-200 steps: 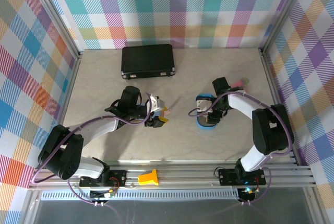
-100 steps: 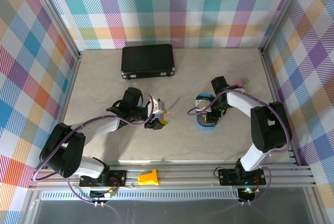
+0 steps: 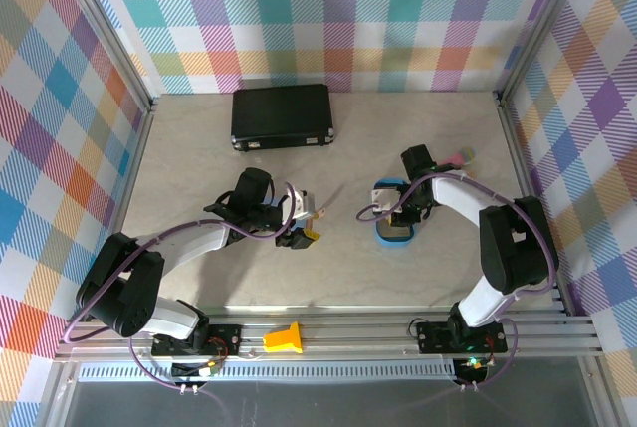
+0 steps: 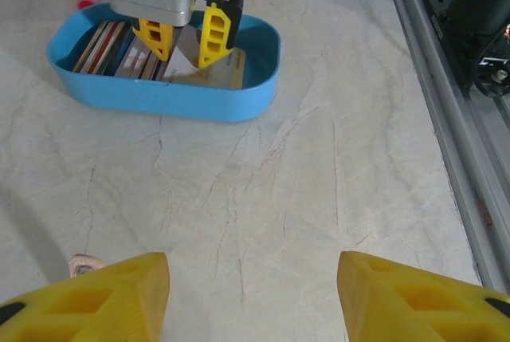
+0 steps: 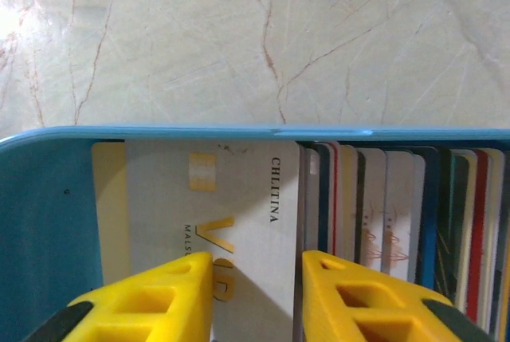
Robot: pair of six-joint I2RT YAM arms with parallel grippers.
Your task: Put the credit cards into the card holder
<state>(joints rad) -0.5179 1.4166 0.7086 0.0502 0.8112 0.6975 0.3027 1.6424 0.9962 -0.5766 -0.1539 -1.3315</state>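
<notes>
My right gripper (image 5: 256,266) is down inside the blue oval tray (image 5: 199,131), open. Its yellow fingers stand a narrow gap apart on either side of a leaning white credit card (image 5: 239,190) with gold print. Several more credit cards (image 5: 398,198) stand on edge to its right. From the left wrist view that right gripper (image 4: 185,39) straddles the white card (image 4: 185,61) in the tray (image 4: 159,99). My left gripper (image 4: 253,278) hovers open over bare table. A salmon-brown corner (image 4: 86,262), the card holder as far as I can tell, peeks past its left finger.
A large black case (image 3: 282,115) lies at the back left. A pink object (image 3: 453,158) sits behind the tray (image 3: 394,240). The aluminium rail (image 4: 446,79) runs along the near edge with an orange block (image 3: 284,337) on it. Plaid walls enclose the table.
The right gripper's jaws have narrowed around the white card in the tray. The left arm has barely moved.
</notes>
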